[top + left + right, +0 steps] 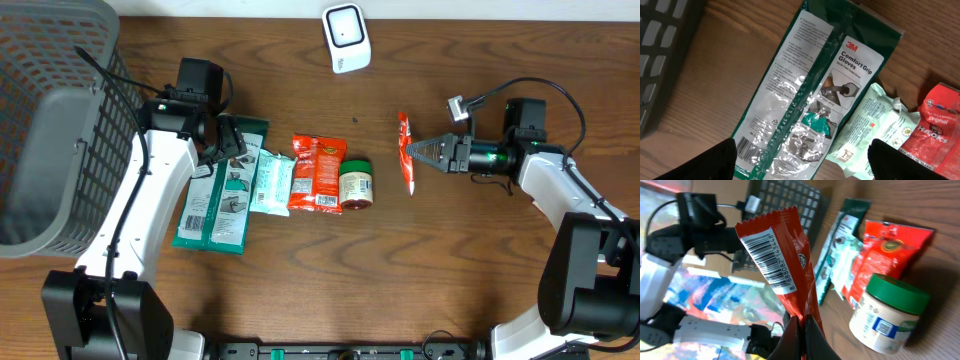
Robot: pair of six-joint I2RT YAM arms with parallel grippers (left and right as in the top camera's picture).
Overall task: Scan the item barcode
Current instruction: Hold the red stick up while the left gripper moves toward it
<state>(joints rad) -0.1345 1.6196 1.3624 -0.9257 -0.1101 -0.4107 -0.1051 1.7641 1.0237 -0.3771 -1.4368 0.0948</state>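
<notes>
**Red packet pinched in the right end effector, barcode side showing**

Red packet [406,152], the item to scan, is clamped near its middle by the right end effector [420,151], whose jaws are fully closed on it. It sits right of the row of goods. In the right wrist view its barcode [771,255] faces the camera. The white scanner [346,38] lies at the counter's [450,260] far edge, well apart from the packet.

The left end effector [228,140] has its jaws spread wide and grips nothing, poised over the green gloves pack [815,90]. Beside that pack lie a pale green packet [270,182], a red snack bag [317,173] and a green-lidded jar [356,185]. A grey basket [60,110] stands at the left.
</notes>
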